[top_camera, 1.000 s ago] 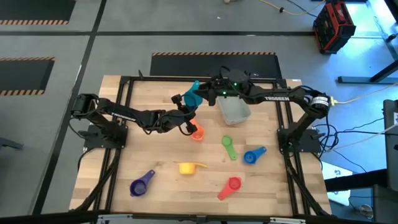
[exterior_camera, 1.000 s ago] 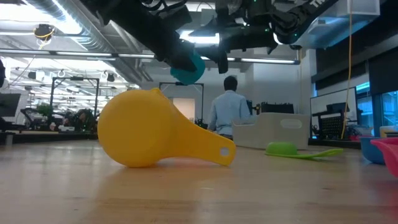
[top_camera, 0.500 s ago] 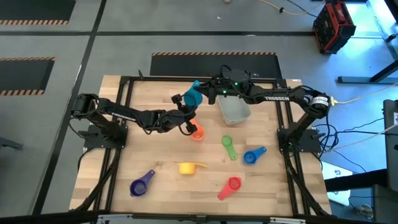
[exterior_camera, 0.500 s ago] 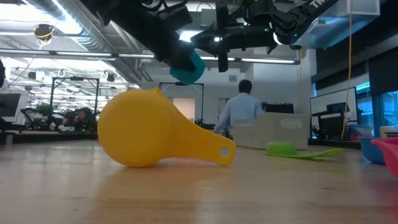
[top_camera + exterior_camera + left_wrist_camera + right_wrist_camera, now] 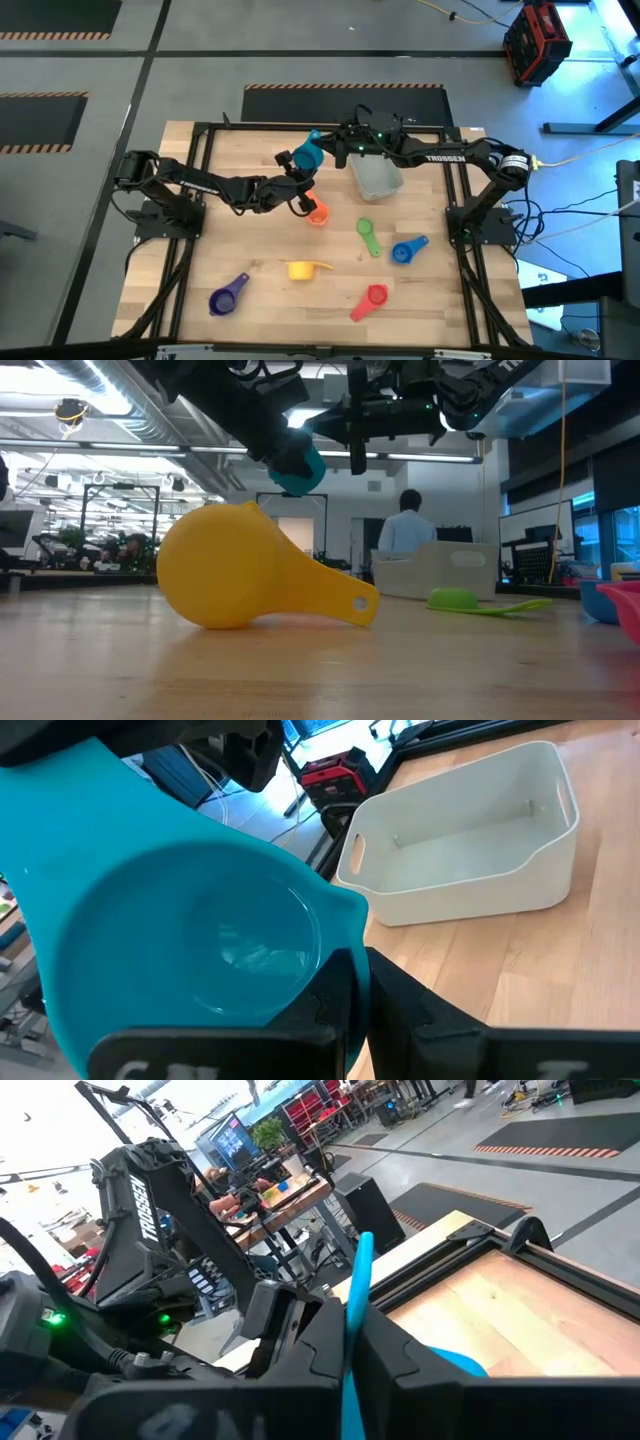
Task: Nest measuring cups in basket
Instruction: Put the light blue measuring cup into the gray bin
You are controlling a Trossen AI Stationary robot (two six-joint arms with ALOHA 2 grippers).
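Light blue cup [image 5: 308, 155] hung gripped by both claws, left [image 5: 297, 170] and right [image 5: 322, 143]; basket [image 5: 377, 177] empty, six cups unnested.

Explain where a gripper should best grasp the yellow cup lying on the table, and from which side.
Probably the flat handle of the yellow cup, from straight above. The cup lies on its side, so its round bowl would likely slip, while the thin handle sticks out clear towards the table's right.

From my remote station: the light blue plastic measuring cup [image 5: 309, 155] hangs above the wooden table [image 5: 250, 240], left of the off-white rectangular plastic basket [image 5: 377, 178]. Orange [image 5: 318, 214], green [image 5: 367, 236], dark blue [image 5: 407, 249], yellow [image 5: 303, 268], purple [image 5: 228, 295] and red [image 5: 371, 299] cups lie scattered nearer me.
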